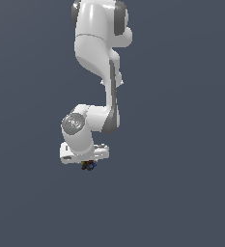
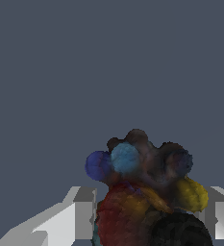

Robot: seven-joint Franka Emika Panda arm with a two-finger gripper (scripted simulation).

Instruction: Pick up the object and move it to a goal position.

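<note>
The object [image 2: 144, 192], a dark lump with blue, yellow and red knobs, sits between the end effector's [image 2: 147, 218] two pale fingers [image 2: 82, 214], which flank it closely and appear clamped on it. Beyond it lies only plain grey bench [image 2: 108, 67]. The grasp looks made; carrying it to the goal remains, and no goal marker shows.
</note>
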